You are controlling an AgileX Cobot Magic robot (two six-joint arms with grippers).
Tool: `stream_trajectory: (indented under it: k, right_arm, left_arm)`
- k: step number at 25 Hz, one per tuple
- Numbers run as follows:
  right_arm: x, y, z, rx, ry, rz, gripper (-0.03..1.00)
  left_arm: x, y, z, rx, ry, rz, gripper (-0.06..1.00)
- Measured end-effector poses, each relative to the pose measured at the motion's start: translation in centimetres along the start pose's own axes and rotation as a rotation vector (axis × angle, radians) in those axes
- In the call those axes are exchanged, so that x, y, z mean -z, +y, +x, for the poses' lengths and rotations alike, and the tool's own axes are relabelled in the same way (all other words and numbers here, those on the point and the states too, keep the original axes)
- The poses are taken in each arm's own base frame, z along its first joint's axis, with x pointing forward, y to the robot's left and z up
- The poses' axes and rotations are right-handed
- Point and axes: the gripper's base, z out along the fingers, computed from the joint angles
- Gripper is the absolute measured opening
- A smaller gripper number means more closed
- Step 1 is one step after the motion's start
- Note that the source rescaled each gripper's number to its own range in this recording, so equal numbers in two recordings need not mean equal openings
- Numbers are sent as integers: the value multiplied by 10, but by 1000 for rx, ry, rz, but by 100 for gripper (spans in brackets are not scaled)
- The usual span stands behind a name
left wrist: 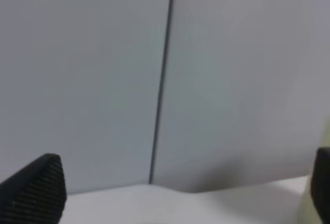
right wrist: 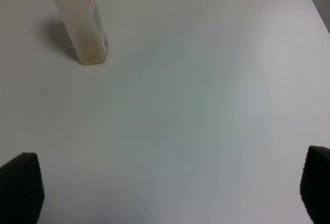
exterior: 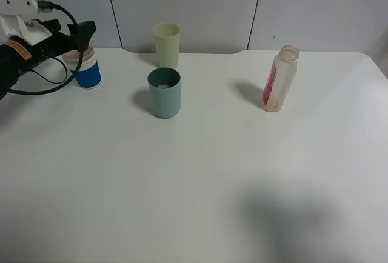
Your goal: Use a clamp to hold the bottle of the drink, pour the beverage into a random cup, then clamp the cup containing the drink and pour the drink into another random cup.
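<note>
A big white table [exterior: 194, 190] fills most of the view from up high, and its top is smooth and bright. Behind it stands a pale grey wall [exterior: 182, 2] made of flat panels, with thin dark lines [exterior: 113, 8] running up and down where the panels meet. The far edge of the table has a small step where each dark line meets it, soft grey shadows lie on the tabletop, one wide and faint near the front, and the light is even and soft all over.
</note>
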Motion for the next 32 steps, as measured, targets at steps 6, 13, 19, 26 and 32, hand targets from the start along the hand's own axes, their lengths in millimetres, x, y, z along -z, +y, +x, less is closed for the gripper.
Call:
stream_trajectory:
  k: [6, 13, 19, 26, 32]
  right_arm:
    - [0, 0, 0, 0, 0, 0, 100]
    - [0, 0, 0, 0, 0, 0, 100]
    - [0, 0, 0, 0, 0, 0, 100]
    - [0, 0, 0, 0, 0, 0, 100]
    - [0, 0, 0, 0, 0, 0, 100]
  left_arm:
    - [11, -12, -43, 0, 42, 1, 91]
    - [30, -28, -78, -42, 44, -68, 91]
    - [42, -54, -99, -64, 35, -123, 91]
    - [46, -93, -111, -60, 93, -107, 91]
    - [55, -100, -129, -68, 49, -104, 98]
